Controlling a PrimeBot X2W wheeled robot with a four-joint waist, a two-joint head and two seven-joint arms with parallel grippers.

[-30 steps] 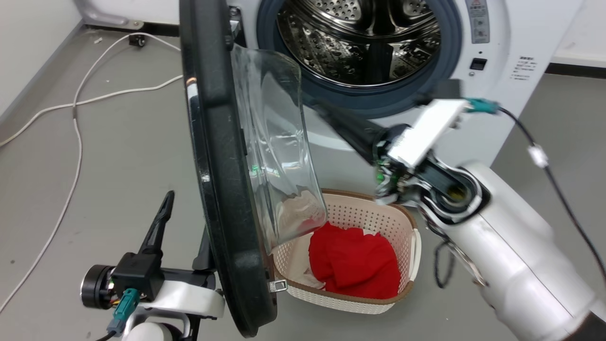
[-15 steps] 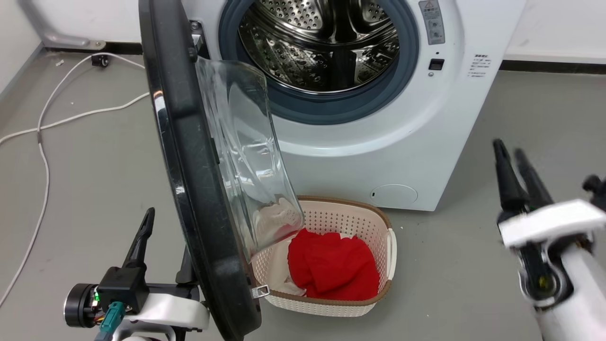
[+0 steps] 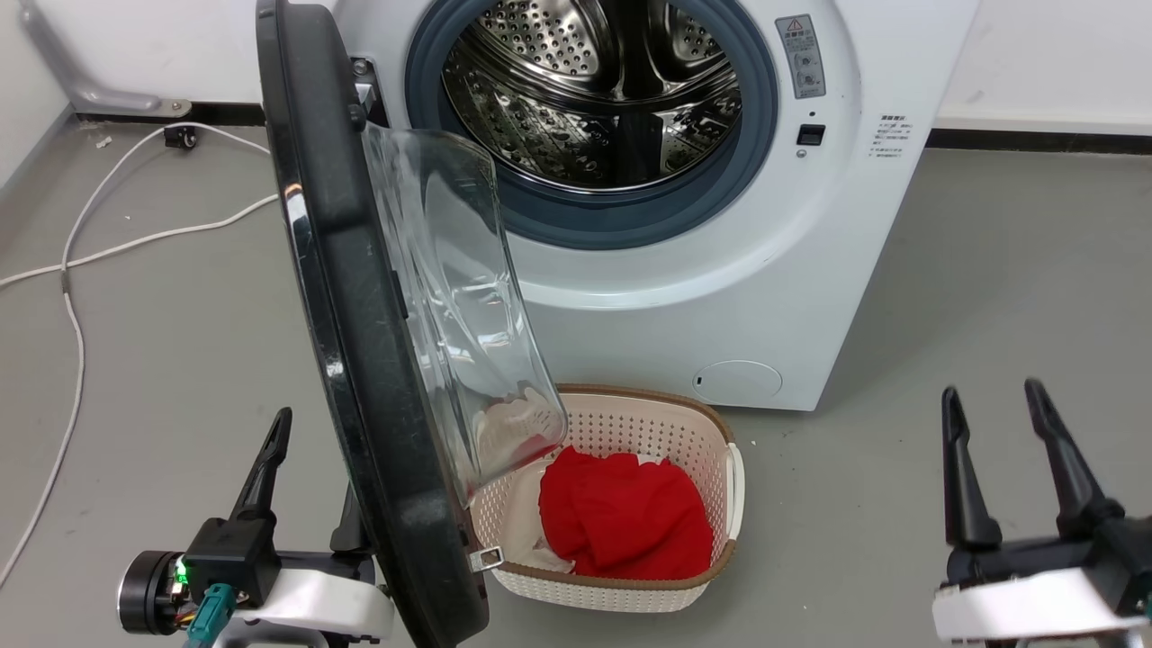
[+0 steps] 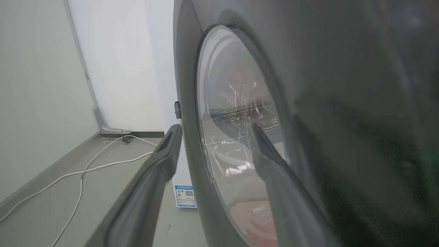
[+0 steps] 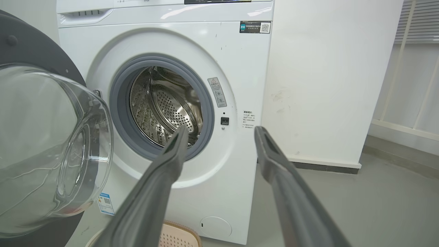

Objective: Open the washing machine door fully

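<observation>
Nearest, lower left of the head view: left gripper (image 3: 315, 459), two dark fingers spread wide, nothing held between them; sits on the outer side of the washing machine door (image 3: 342, 315), inner finger partly hidden behind the black rim, contact with it not determinable. Likewise in the left wrist view: left gripper (image 4: 215, 127), one finger beside the door's (image 4: 240, 103) edge over the floor (image 4: 103, 185), the other lying across the outer glass. Lower right of the head view: right gripper (image 3: 990, 389), fingers parted, empty, well apart from door and machine; points toward the open drum in the right wrist view (image 5: 221, 129). Next: door swung out on its left-hand hinge, roughly square to the machine front, edge-on to the head camera, clear glass bowl bulging toward the right (image 5: 41, 147). Just beside and below the bowl: cream perforated basket (image 3: 630, 432) on the floor, red cloth (image 3: 621, 522) inside. Behind: washing machine (image 3: 720, 297), white, blue-grey gasket (image 3: 594, 220) ringing the steel drum (image 3: 585, 108), round flap (image 3: 736, 382) low on the front. Farthest: white cable (image 3: 72, 297) trailing across the floor at left, pale wall (image 5: 325, 85) behind.
</observation>
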